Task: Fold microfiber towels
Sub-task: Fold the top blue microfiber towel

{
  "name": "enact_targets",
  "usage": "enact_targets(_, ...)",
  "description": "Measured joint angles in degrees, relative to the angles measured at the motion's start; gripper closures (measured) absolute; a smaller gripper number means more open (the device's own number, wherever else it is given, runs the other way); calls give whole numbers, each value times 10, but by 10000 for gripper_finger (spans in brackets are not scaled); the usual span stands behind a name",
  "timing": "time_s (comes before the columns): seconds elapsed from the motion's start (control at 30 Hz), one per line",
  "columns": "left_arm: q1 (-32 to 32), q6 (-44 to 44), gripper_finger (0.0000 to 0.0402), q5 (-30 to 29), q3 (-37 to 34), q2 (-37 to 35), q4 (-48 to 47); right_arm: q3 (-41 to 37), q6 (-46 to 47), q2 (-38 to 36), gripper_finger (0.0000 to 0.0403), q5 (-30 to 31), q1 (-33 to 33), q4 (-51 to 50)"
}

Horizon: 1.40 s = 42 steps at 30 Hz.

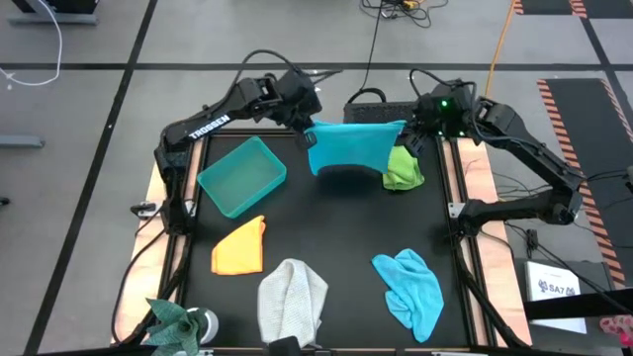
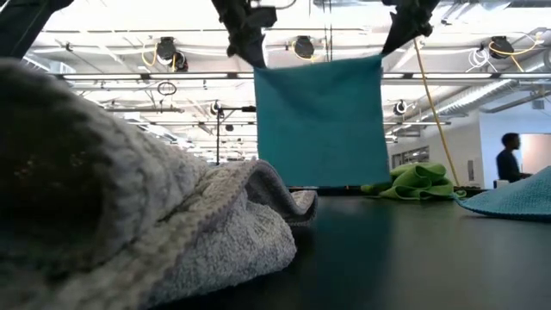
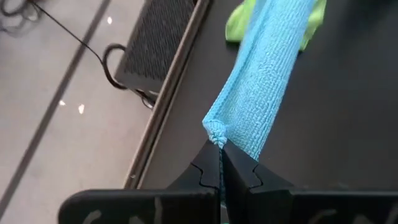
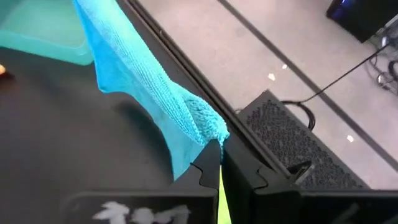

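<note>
A teal microfiber towel [image 1: 351,148] hangs spread out as a flat sheet [image 2: 318,120] over the table's far edge, between my two grippers. My left gripper [image 1: 307,133] is shut on its upper left corner and my right gripper [image 1: 407,133] on its upper right corner. Behind the hanging towel, to the right, a lime green towel [image 1: 403,168] lies bunched on the table. An orange-yellow towel [image 1: 239,247], a light grey towel [image 1: 293,297] and a light blue towel [image 1: 410,287] lie crumpled along the near half. My left gripper pinches the teal towel's upper left corner [image 3: 216,134] between its two fingers, slanting down from above; the corner is bunched at the fingertips. The towel hangs below, its top edge drawn nearly straight toward the other gripper. My right gripper pinches the towel's upper right corner [image 4: 208,127] between its two fingers, slanting down from above; the cloth is gathered into a small wad at the fingertips. The towel hangs below it; whether the lower edge [image 2: 318,182] touches the table, I cannot tell.
A rigid teal plastic bin [image 1: 241,176] stands at the far left of the black table. A dark box [image 1: 371,107] sits just beyond the far edge. A person [image 2: 510,159] stands far off in the room. Bare tabletop shows in the middle [image 1: 336,227].
</note>
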Motion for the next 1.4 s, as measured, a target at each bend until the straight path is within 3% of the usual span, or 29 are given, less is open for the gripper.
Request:
enact_targets(0.2, 2, -4, 402, -3, -41, 1, 13, 0, 8, 13, 403, -3, 0, -10)
enact_targets(0.7, 33, 20, 401, -35, -42, -5, 58, 0, -14, 75, 403, 7, 0, -3)
enact_targets(0.97, 40, 18, 402, 5, -42, -5, 51, 0, -30, 90, 403, 34, 0, -4)
enact_targets(1.4, -5, -9, 402, 7, -42, -5, -24, -20, 12, 94, 403, 30, 77, -60)
